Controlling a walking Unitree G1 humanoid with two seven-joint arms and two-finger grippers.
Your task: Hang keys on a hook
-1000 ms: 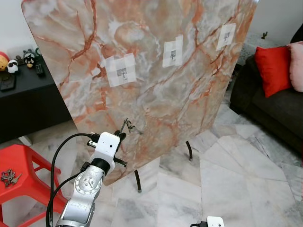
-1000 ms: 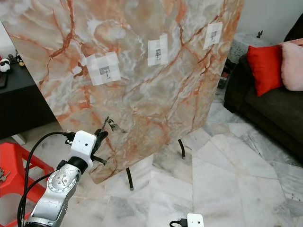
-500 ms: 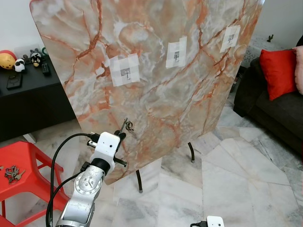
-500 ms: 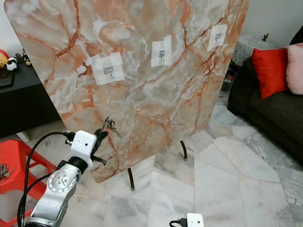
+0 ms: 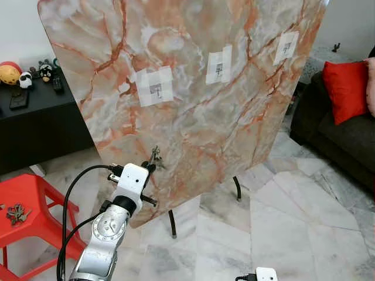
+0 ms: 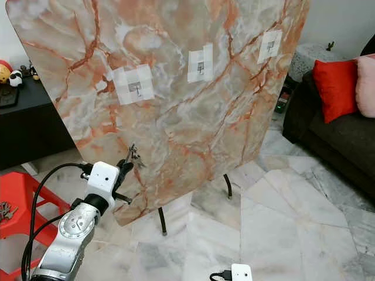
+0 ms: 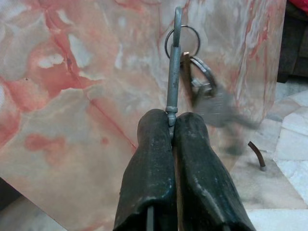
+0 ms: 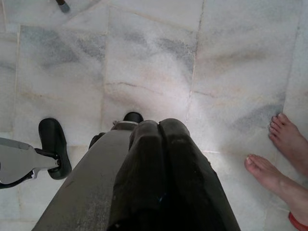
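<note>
While raised before the marble board (image 5: 234, 111), left gripper (image 7: 172, 120) (jaws clamped on keys (image 7: 202, 91)), right gripper (image 8: 161, 130) jaws together.

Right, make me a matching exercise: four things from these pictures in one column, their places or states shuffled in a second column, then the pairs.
Things:
1. keys
2. left end effector
3. red cushion
4. spare keys

Places or states:
A. lying on the red stool
B. resting on the dark sofa
C. shut on a metal clip
D. dangling before the marble board

Pairs: 1-D, 2-C, 3-B, 4-A
</note>
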